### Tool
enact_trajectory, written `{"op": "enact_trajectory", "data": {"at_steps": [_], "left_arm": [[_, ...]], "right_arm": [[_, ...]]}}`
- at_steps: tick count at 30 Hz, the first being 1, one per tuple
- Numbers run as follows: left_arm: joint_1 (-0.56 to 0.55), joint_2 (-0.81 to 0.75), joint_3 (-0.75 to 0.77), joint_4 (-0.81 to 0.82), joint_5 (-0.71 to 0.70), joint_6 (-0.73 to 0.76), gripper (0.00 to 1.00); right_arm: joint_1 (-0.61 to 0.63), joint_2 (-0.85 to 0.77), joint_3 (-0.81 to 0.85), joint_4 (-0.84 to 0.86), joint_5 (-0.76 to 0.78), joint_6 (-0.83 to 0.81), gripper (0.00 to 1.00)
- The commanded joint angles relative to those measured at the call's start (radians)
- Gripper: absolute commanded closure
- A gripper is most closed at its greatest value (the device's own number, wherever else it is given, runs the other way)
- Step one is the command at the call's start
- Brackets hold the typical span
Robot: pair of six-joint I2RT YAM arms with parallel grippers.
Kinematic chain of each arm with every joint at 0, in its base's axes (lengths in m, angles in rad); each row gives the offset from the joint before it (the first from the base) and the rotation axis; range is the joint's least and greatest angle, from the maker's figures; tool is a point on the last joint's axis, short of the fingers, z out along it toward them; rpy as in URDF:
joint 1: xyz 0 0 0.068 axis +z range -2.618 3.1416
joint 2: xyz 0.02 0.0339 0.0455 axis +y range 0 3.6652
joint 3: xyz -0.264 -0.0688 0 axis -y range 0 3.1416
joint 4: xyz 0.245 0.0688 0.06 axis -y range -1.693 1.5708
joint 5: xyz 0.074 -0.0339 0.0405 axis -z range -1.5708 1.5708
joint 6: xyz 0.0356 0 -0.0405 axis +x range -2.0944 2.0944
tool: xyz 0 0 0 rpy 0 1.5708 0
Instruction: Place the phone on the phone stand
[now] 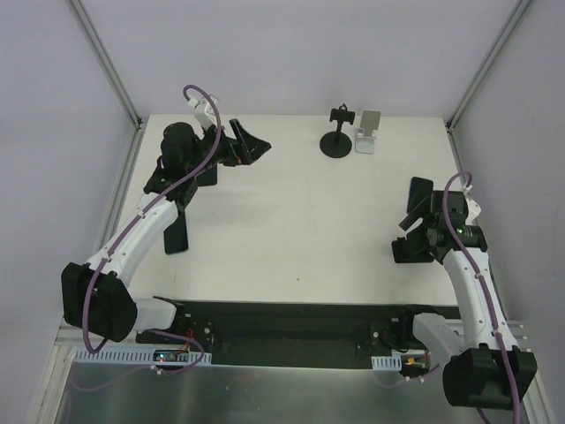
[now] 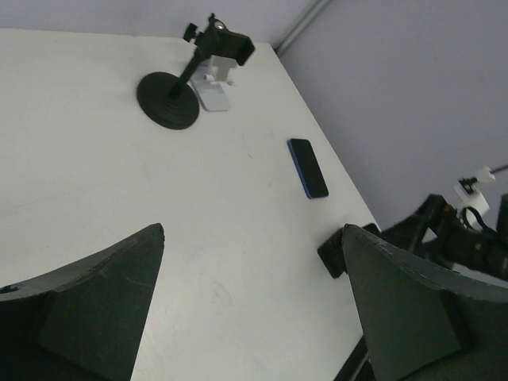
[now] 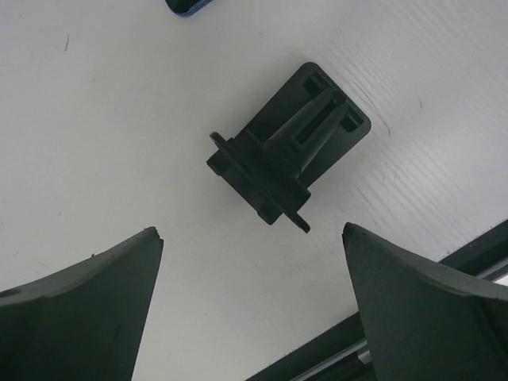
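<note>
The dark blue phone (image 2: 308, 167) lies flat on the white table near its right edge. It also shows in the top view (image 1: 421, 189) and as a sliver in the right wrist view (image 3: 189, 5). A black phone stand with a round base (image 1: 336, 141) (image 2: 169, 98) stands at the far middle, with a white phone stand (image 1: 368, 133) (image 2: 214, 89) next to it. My left gripper (image 1: 250, 139) (image 2: 252, 230) is open and empty at the far left, well away from the phone. My right gripper (image 1: 413, 231) (image 3: 251, 230) is open and empty, hovering just near of the phone.
A small black plastic mount (image 3: 286, 155) (image 1: 404, 251) (image 2: 333, 252) lies on the table under my right gripper. A dark flat object (image 1: 177, 237) lies under my left arm. The table's near edge has a black rail (image 1: 282, 318). Grey walls enclose the table.
</note>
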Motion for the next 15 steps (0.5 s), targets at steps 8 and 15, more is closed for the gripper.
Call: {"op": "enact_trajectory", "data": {"at_steps": [8, 15], "left_arm": [[0.005, -0.035, 0.061, 0.043, 0.249, 0.093, 0.08], [0.005, -0.058, 0.052, 0.040, 0.266, 0.108, 0.07]], "right_arm": [[-0.055, -0.011, -0.200, 0.367, -0.005, -0.142, 0.23], [-0.066, -0.045, -0.303, 0.517, -0.061, -0.222, 0.50]]}}
